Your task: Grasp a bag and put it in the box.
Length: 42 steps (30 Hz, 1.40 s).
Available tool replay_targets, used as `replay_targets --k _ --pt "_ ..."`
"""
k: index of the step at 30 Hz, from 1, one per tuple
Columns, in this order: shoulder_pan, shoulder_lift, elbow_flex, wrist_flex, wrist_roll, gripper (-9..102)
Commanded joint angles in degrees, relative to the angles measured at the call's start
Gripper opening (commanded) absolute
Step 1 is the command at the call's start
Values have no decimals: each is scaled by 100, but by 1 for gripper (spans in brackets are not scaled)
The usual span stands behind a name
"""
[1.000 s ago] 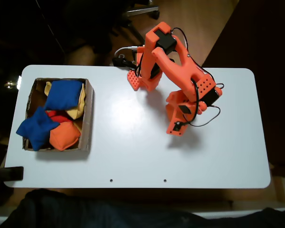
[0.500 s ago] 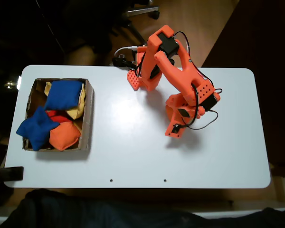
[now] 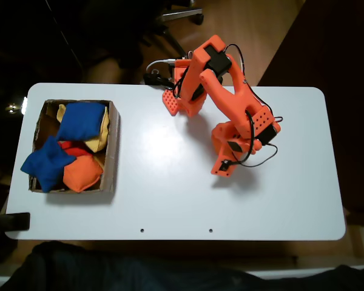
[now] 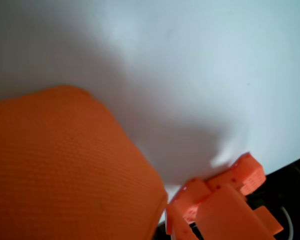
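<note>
An orange robot arm (image 3: 230,109) is seen bent low over a white table (image 3: 170,200) in the fixed view, its base planted near the table's far edge and its gripper (image 3: 221,165) pointed down at the tabletop, right of centre. In the wrist view a large orange bag (image 4: 65,170) of ribbed fabric is pressed close to the lens at lower left, with the white surface spread behind it and the arm's own orange base (image 4: 225,205) caught at the bottom right. Whether the claw is closed on that bag or merely lowered beside it cannot be told, since the fingertips are hidden under the arm in the fixed view and lie outside the wrist view. At the left end of the table in the fixed view, well apart from the arm, a shallow brown cardboard box (image 3: 113,145) is shown already holding several beanbags: a blue beanbag (image 3: 80,120) at the top, lying over a yellow beanbag (image 3: 101,138); a second blue beanbag (image 3: 45,163) draped over the box's left wall; and an orange beanbag (image 3: 82,173) at the lower right, with a strip of red (image 3: 73,148) visible between them.
</note>
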Motion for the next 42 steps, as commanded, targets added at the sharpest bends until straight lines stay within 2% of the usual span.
replay_targets --k 1,7,11,15,17,27,32,42 --pt "70 0 -9 -18 -9 72" --pt "88 -18 0 -44 -9 64" --pt "97 -18 0 -70 -9 64" --pt "97 -18 9 -123 0 53" --pt "97 -18 9 -158 26 44" --pt "123 -88 9 -255 62 34" --pt "141 -70 9 -360 132 19" --pt "141 211 9 -378 176 15"
